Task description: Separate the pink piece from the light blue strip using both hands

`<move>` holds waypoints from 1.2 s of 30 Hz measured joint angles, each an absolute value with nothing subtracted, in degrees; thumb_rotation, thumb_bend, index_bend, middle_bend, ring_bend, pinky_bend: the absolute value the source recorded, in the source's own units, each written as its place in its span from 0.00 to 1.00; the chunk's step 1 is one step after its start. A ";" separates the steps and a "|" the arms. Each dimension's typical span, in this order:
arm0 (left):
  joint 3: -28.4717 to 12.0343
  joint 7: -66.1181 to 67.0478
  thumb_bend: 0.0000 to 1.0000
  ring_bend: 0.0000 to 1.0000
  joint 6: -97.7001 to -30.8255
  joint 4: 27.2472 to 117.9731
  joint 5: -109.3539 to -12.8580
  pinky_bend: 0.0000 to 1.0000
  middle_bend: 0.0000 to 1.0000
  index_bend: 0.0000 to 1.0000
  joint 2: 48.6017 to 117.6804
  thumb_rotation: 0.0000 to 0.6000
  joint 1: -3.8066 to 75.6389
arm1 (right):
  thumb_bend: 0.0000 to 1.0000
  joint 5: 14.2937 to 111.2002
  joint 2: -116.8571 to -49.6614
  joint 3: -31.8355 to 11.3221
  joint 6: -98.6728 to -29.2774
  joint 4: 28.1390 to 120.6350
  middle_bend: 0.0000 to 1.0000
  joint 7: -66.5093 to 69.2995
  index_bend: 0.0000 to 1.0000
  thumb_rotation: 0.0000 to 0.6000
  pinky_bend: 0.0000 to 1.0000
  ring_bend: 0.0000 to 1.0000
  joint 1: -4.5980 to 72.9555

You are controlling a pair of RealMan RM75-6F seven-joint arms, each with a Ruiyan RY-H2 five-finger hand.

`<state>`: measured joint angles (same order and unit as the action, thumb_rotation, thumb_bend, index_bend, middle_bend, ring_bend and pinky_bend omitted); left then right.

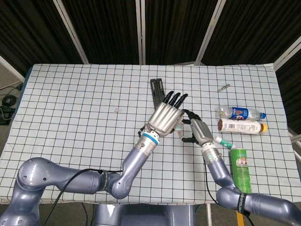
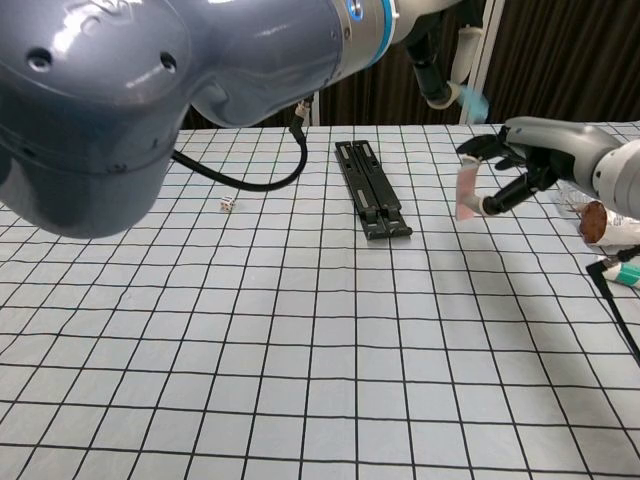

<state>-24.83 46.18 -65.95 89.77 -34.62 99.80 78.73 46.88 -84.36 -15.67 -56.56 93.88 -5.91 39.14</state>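
The right hand (image 2: pixel 530 170) pinches the pink piece (image 2: pixel 466 191) in midair, apart from the light blue strip (image 2: pixel 474 99), which the left hand (image 1: pixel 165 117) grips just above. Two bottles (image 1: pixel 240 119) lie on their sides by a green can (image 1: pixel 241 170), also on its side; their contents are unclear. A checkered cloth (image 1: pixel 70 103) covers the table, with dark curtains (image 1: pixel 108 28) behind.

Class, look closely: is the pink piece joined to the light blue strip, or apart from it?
Apart. The right hand holds the pink piece; the light blue strip sits higher, at the left hand.
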 measured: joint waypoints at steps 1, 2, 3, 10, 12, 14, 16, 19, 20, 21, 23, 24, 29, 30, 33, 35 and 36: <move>-25.08 46.17 0.57 0.00 -66.29 90.43 -34.90 0.00 0.00 0.89 99.17 1.00 78.59 | 0.39 46.43 -84.56 -15.20 -56.34 93.06 0.06 -6.28 0.72 1.00 0.00 0.00 39.10; -25.41 46.21 0.57 0.00 -66.76 91.35 -35.29 0.00 0.00 0.89 98.23 1.00 78.40 | 0.39 45.91 -84.86 -14.55 -56.10 91.96 0.06 -6.69 0.72 1.00 0.00 0.00 39.01; -25.69 46.27 0.57 0.00 -67.14 92.07 -35.57 0.00 0.00 0.89 97.48 1.00 78.24 | 0.39 45.61 -85.11 -14.07 -55.95 91.18 0.06 -6.98 0.72 1.00 0.00 0.00 38.91; -27.23 47.13 0.57 0.00 -69.36 98.65 -35.90 0.00 0.00 0.89 91.11 1.00 76.29 | 0.39 46.46 -86.69 -12.42 -57.15 88.50 0.06 -8.60 0.72 1.00 0.00 0.00 38.06; -27.24 47.20 0.57 0.00 -69.94 100.64 -35.75 0.00 0.00 0.89 89.11 1.00 75.24 | 0.39 47.06 -86.67 -12.48 -58.04 88.82 0.06 -9.14 0.72 1.00 0.00 0.00 37.90; -26.79 47.05 0.57 0.00 -70.36 102.40 -35.67 0.00 0.00 0.89 87.19 1.00 73.84 | 0.39 47.49 -86.46 -12.64 -59.04 89.60 0.06 -9.91 0.72 1.00 0.00 0.00 37.70; -26.00 46.84 0.57 0.00 -70.53 103.44 -35.63 0.00 0.00 0.89 85.83 1.00 72.65 | 0.39 47.82 -86.19 -12.77 -59.53 90.04 0.06 -10.45 0.71 1.00 0.00 0.00 37.53; -24.31 46.38 0.54 0.00 -70.52 105.05 -35.42 0.00 0.00 0.86 83.93 1.00 70.83 | 0.26 48.62 -85.87 -12.78 -60.17 90.04 0.04 -10.75 0.47 1.00 0.00 0.00 37.25; -23.33 46.11 0.45 0.00 -70.41 105.79 -35.14 0.00 0.00 0.78 83.02 1.00 69.77 | 0.19 49.37 -85.67 -12.62 -60.51 89.80 0.03 -10.76 0.35 1.00 0.00 0.00 37.06; -22.45 45.86 0.33 0.00 -70.21 106.46 -34.93 0.00 0.00 0.66 82.13 1.00 68.86 | 0.09 50.17 -85.47 -12.44 -60.74 89.59 0.01 -10.71 0.17 1.00 0.00 0.00 36.87; -20.03 45.01 0.03 0.00 -69.16 107.94 -34.40 0.00 0.00 0.19 79.44 1.00 66.55 | 0.01 52.60 -84.80 -11.93 -61.23 88.88 0.00 -10.21 0.02 1.00 0.00 0.00 36.29; -18.87 44.42 0.00 0.00 -68.35 108.48 -34.16 0.00 0.00 0.08 78.14 1.00 65.45 | 0.00 53.78 -84.46 -11.69 -61.46 88.50 0.00 -9.89 0.00 1.00 0.00 0.00 36.00; -14.36 37.66 0.00 0.00 -63.82 108.44 -35.81 0.00 0.00 0.00 74.08 1.00 60.04 | 0.00 60.40 -82.25 -10.39 -63.66 86.07 0.00 -7.21 0.00 1.00 0.00 0.00 33.83; -13.74 36.33 0.00 0.00 -63.47 108.09 -36.91 0.00 0.00 0.00 73.85 1.00 59.19 | 0.00 61.40 -81.79 -10.21 -64.22 85.81 0.00 -6.61 0.00 1.00 0.00 0.00 33.35; -11.67 32.12 0.00 0.00 -62.75 106.75 -41.53 0.00 0.00 0.00 73.13 1.00 56.15 | 0.00 64.06 -80.10 -9.72 -66.00 85.29 0.00 -4.93 0.00 1.00 0.00 0.00 31.89; -10.23 29.51 0.00 0.00 -62.70 105.79 -44.78 0.00 0.00 0.00 72.58 1.00 53.88 | 0.00 65.57 -79.08 -9.41 -67.12 84.98 0.00 -4.44 0.00 1.00 0.00 0.00 31.09; -9.66 28.56 0.00 0.00 -62.84 105.45 -46.04 0.00 0.00 0.00 72.32 1.00 52.90 | 0.00 66.21 -78.73 -9.26 -67.62 84.80 0.00 -4.28 0.00 1.00 0.00 0.00 30.73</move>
